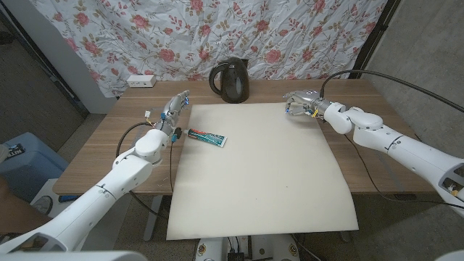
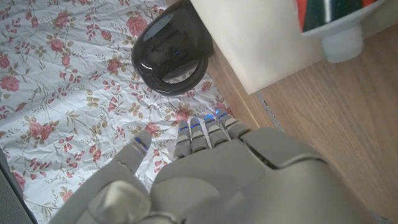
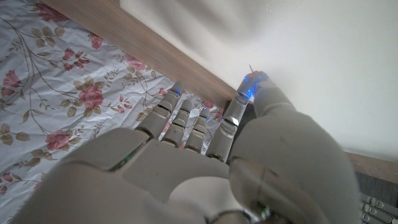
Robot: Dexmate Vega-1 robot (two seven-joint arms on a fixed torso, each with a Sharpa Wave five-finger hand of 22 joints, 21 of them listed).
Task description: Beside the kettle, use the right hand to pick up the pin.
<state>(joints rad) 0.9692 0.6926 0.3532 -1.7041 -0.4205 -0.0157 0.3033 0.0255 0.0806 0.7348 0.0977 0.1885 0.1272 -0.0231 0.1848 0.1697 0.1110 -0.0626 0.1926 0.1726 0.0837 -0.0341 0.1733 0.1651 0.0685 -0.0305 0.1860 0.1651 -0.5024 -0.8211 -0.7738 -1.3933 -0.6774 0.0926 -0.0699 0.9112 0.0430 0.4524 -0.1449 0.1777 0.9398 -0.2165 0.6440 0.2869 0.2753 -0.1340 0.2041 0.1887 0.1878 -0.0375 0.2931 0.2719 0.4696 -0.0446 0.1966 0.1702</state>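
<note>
Head view: the kettle (image 1: 230,80) stands at 12 o'clock on the desk (image 1: 94,148). The right hand (image 1: 301,103), at its 3 o'clock, is clenched, lifted. The left hand (image 1: 172,112) looks released beside a tube (image 1: 207,135).

Right wrist view: a thin pin (image 3: 251,70) is pinched at the fingertips (image 3: 256,84).

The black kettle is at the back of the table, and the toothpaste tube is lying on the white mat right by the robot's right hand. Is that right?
Not quite. The black kettle is at the back, and the toothpaste tube lies on the white mat, but it is by the left hand, not the right hand. The head view shows this.
</note>
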